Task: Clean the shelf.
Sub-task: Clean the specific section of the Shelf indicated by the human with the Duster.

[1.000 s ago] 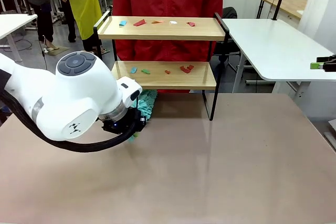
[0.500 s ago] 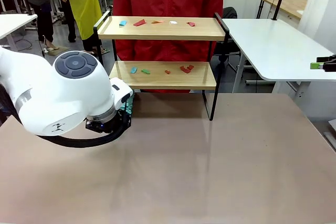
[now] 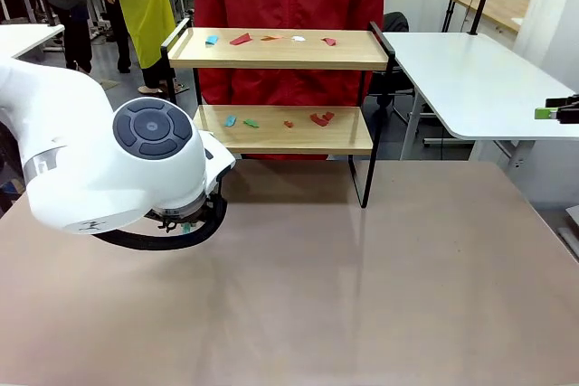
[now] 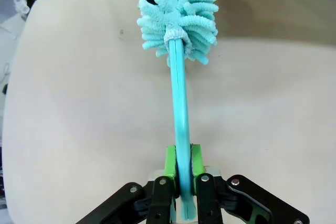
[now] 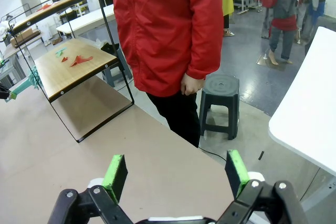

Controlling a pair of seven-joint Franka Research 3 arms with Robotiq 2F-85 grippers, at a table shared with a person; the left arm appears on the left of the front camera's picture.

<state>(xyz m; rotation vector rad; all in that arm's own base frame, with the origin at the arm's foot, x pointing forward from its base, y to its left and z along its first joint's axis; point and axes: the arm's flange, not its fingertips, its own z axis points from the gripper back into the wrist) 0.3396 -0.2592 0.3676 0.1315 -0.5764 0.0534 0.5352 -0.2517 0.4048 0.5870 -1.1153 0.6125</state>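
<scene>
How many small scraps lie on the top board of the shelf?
5, in a row on the top board of the shelf: blue scrap at the left end, then red scrap, orange scrap, white scrap, second red scrap at the right end.

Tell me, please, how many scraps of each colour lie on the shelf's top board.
Blue scrap: 1
Red scraps: 2
Orange scrap: 1
White scrap: 1
Total on the top board of the shelf: 5

Front view: fixed, robot's side, faces across table (image 3: 380, 296) toward shelf (image 3: 280, 48), upper centre of frame. Left wrist: very near, faces table. Right wrist: wide, farther off, faces person (image 5: 163, 24); shelf upper left. Shared: shelf, table.
</scene>
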